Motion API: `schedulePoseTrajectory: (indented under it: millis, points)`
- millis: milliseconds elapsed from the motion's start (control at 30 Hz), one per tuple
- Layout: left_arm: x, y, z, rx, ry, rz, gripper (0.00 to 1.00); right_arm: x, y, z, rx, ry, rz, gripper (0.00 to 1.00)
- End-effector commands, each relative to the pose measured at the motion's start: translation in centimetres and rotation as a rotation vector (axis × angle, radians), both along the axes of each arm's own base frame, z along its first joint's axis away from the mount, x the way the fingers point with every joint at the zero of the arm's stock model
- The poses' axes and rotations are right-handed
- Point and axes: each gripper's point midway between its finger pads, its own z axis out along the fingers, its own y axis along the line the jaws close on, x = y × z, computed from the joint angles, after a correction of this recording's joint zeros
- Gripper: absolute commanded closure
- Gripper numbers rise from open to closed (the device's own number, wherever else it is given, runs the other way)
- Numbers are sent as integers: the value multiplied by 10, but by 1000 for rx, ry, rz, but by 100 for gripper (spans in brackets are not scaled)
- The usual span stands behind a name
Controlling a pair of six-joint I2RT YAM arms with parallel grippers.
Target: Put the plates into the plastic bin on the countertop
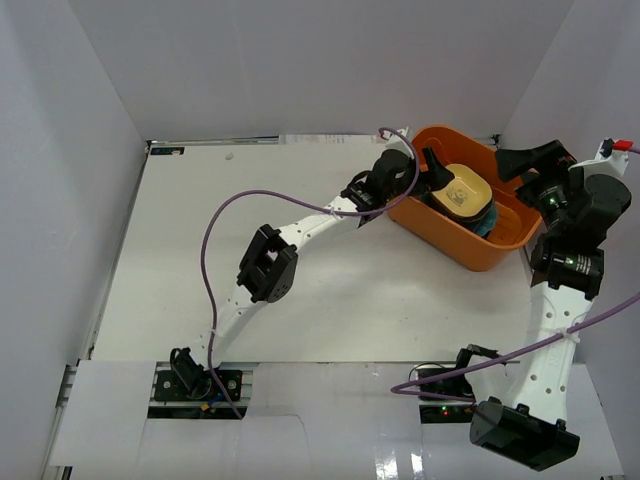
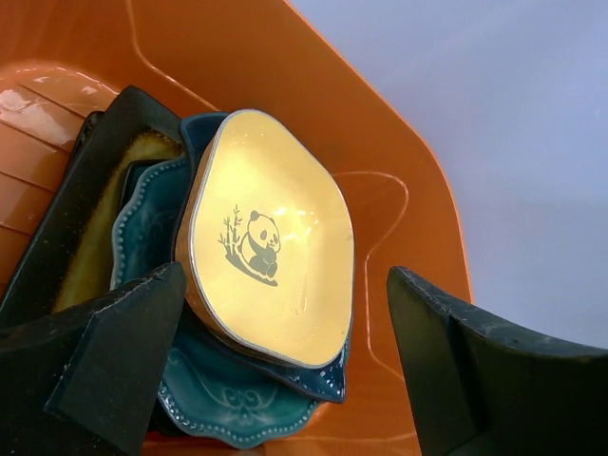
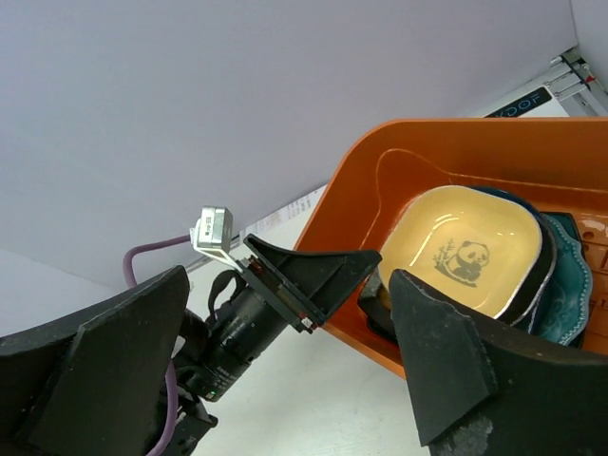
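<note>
Now the small yellow panda plate (image 2: 271, 252) lies on stacked teal dishes (image 2: 228, 408) inside the large orange plastic bin (image 2: 285, 76); the left jaws and right jaws at the bin's sides stand released, empty.

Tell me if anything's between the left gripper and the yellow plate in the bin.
Nothing visible. The left gripper hangs open right over the bin. The yellow plate lies on top of the stack of plates, fully exposed below the spread jaws in the left wrist view.

Flat white countertop (image 1: 330, 310), with the orange plastic bin (image 1: 455, 243) resting at its far right corner.
</note>
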Motion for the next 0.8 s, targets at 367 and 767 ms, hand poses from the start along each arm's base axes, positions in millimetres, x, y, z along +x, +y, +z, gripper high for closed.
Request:
schedulePoseTrajectory:
  millis: [367, 767]
  points:
    - [-130, 122, 289, -96, -564, -158, 2, -44, 42, 52, -125, -151, 181, 10]
    - [-263, 323, 217, -11, -463, -23, 2, -84, 103, -7, -26, -186, 523, 10]
